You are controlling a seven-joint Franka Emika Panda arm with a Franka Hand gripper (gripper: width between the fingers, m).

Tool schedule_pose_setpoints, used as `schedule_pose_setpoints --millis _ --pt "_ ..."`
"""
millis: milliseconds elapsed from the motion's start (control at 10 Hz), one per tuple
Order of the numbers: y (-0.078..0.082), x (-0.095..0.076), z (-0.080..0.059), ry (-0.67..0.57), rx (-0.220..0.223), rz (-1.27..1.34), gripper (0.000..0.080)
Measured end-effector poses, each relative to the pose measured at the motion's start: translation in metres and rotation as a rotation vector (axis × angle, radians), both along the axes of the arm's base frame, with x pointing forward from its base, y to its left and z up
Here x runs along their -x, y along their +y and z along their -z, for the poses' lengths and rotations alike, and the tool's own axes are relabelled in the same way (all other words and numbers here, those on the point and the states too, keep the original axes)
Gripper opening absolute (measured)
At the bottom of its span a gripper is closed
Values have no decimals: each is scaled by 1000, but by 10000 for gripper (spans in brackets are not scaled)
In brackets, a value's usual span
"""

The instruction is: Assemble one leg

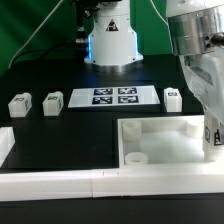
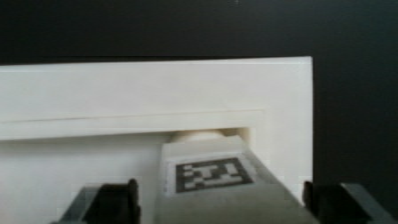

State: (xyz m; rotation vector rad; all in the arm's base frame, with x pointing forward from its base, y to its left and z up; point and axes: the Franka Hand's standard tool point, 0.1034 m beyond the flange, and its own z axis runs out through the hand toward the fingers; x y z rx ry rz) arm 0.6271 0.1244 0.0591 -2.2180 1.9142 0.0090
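My gripper (image 1: 211, 138) is at the exterior view's right, over the near right corner of the large white tray-like panel (image 1: 160, 128). It is opening around a white leg (image 1: 213, 133) with a fiducial tag. In the wrist view the leg (image 2: 215, 172) sits between the two dark fingers (image 2: 118, 201), tag facing the camera, and my gripper (image 2: 226, 207) no longer holds it. The leg's far end points at a round corner socket (image 2: 210, 133). I cannot tell whether it touches the socket. Three more legs stand on the table (image 1: 18, 103), (image 1: 52, 102), (image 1: 172, 98).
The marker board (image 1: 112, 96) lies at the middle back of the black table. The robot base (image 1: 110, 40) stands behind it. A white rail (image 1: 90, 181) runs along the front edge, with a white block (image 1: 5, 146) at the exterior view's left.
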Motion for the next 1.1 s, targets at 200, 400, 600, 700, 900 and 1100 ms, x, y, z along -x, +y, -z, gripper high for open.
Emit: schedule_pose_setpoints --millis 200,400,600,700,900,1100 --pt "4 6 2 -14 71 -374 637" --pt "5 7 2 -36 105 -623 646" --pt "4 7 2 -58 120 -769 649" --pt "4 6 1 -71 150 -927 649" --pt "11 -5 -9 -119 253 -1228 649" --pt "10 -5 -7 -135 269 -1295 649"
